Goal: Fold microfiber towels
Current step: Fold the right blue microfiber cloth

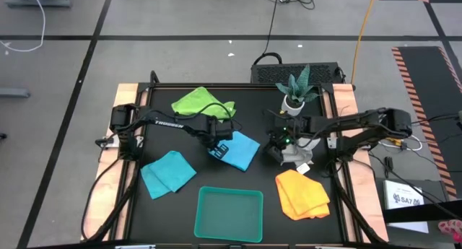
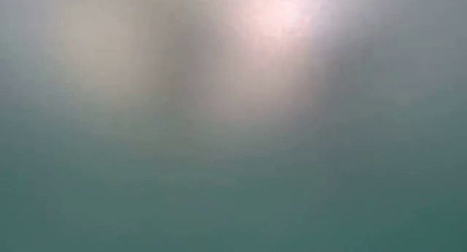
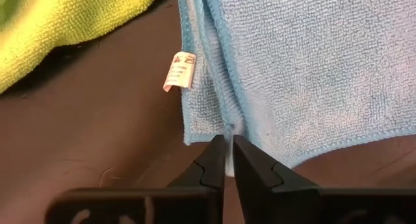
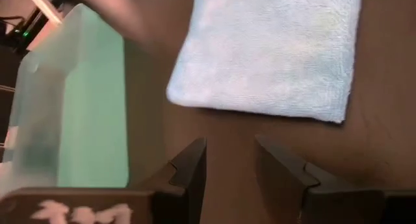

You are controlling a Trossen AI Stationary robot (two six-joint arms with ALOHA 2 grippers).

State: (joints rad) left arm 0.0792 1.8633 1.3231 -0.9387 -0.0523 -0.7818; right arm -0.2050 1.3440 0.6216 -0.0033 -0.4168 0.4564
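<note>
The left gripper [image 3: 229, 160], fingers nearly together, pinches the folded blue towel [image 3: 305, 74] at its near edge. The right gripper [image 4: 231, 162] hangs released, a folded pale towel [image 4: 270, 52] lying just ahead of it.

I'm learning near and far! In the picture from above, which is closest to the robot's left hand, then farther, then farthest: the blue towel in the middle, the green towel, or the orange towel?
From the left hand:
1. Blue towel in the middle, right at the hand.
2. Green towel, behind it, toward the table's far side.
3. Orange towel, far off at the right front.
</note>
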